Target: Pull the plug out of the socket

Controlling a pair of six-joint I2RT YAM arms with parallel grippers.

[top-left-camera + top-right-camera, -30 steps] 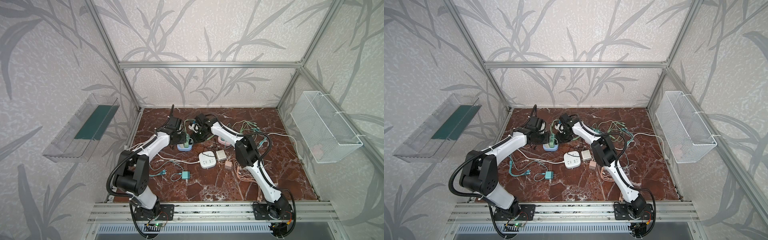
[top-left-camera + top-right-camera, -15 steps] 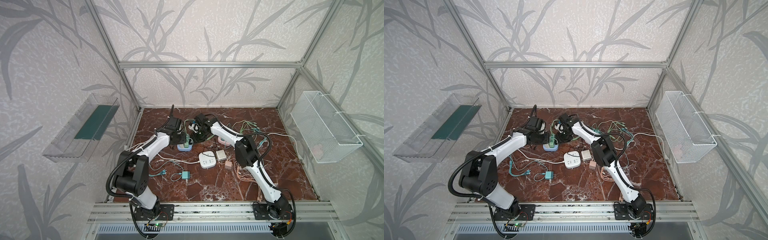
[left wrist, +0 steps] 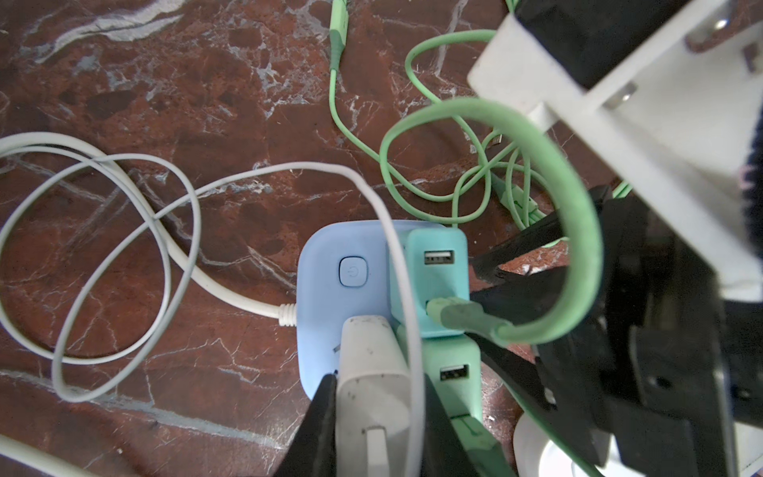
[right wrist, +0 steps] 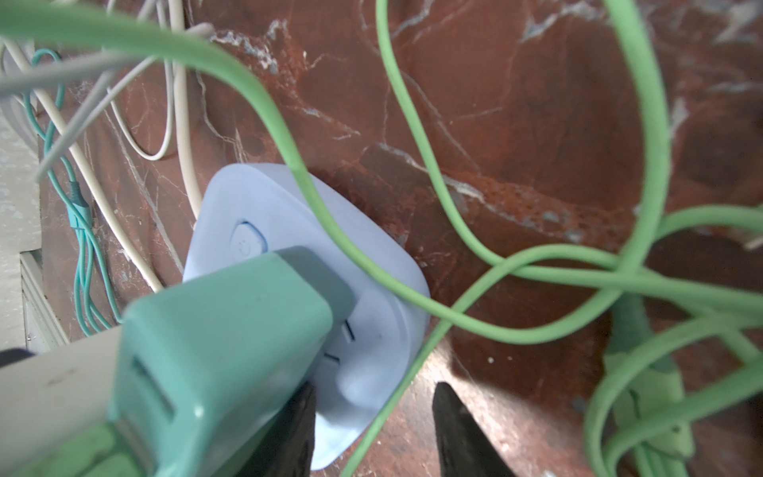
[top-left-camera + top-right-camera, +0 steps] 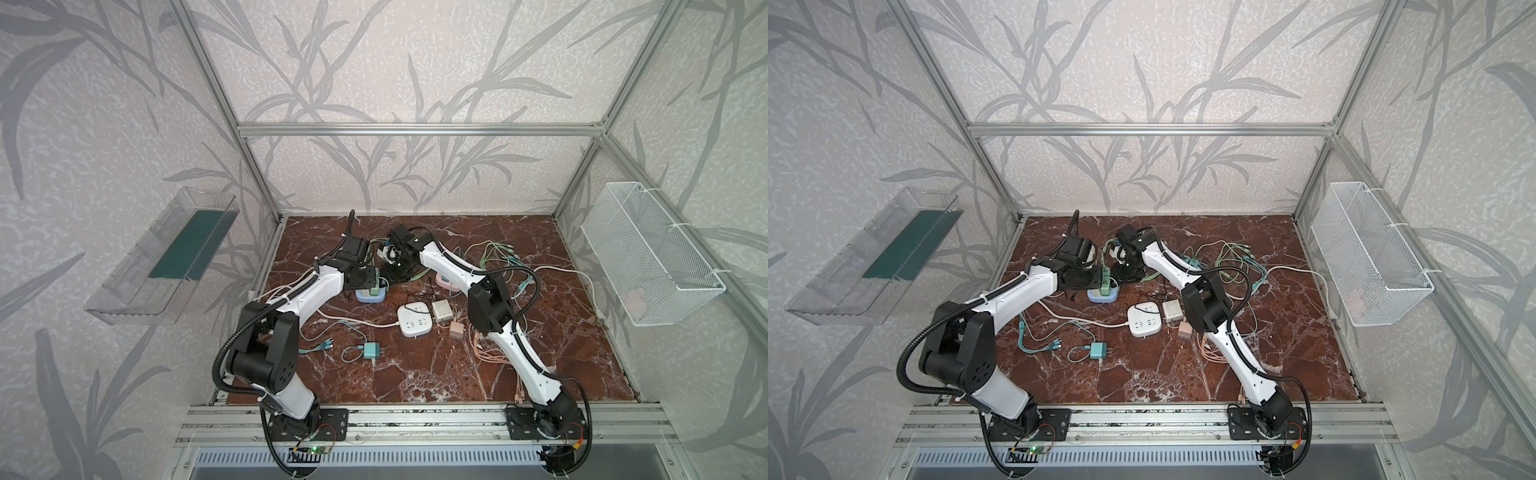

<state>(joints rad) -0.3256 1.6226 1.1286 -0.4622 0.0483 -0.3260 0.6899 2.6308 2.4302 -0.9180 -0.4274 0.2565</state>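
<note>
Between left fingers [image 3: 321,429] sits the white plug [image 3: 371,388], clamped.

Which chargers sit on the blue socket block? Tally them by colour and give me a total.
white charger: 1
teal-green chargers: 2
Total on the blue socket block: 3

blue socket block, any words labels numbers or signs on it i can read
Power symbol, a broken ring with a stroke: on the square button of the blue socket block.
No words, brands or numbers can be read on it.
</note>
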